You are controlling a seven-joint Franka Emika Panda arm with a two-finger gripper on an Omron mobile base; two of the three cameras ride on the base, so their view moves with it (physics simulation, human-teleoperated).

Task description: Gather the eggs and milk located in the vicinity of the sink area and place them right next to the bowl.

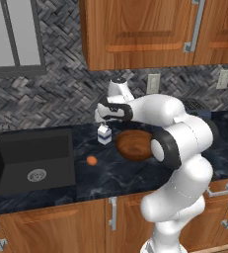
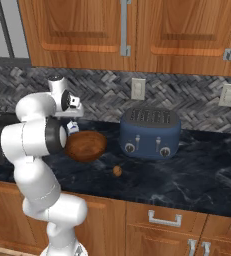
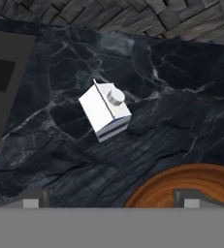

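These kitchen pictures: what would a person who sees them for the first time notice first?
First the big white arm, bent over the dark marble counter, its open gripper above the small white milk carton. The carton stands just left of the glossy wooden bowl, between it and the black sink. Next, one orange egg lies near the sink and a small brown thing in front of the blue toaster.

White milk carton [image 3: 105,110] upright on dark marble surface [image 3: 181,97], seen from above; wooden bowl rim [image 3: 191,177] near, lower right; black sink [image 3: 4,72] at left edge.
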